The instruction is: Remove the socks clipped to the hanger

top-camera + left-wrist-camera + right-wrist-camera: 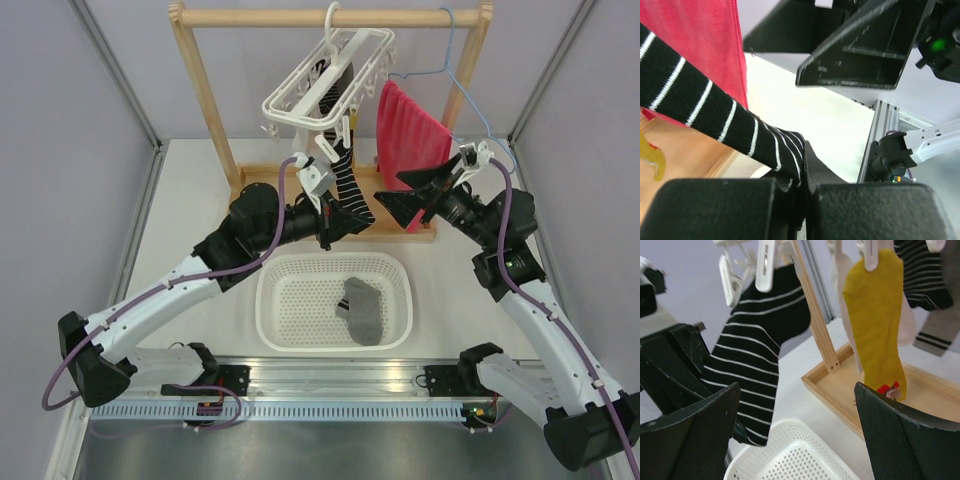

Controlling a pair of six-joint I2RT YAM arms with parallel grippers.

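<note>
**Striped sock gripped at the toe, clipped at the top**

The black sock with thin white stripes (346,182) is hung by its upper end from a clip of the white plastic frame hanger (325,80). Its toe is pinched in the fully closed left gripper (343,220). A mustard yellow sock (877,315) and a grey sock with a dark-striped cuff (939,330) are clipped beside it. The right gripper (412,192) is held wide open and empty, near the red towel (410,135). On the pale table (190,210), one grey sock (365,310) is held in a white perforated basket (400,290). The scene is enclosed by lilac walls (60,150).
</note>
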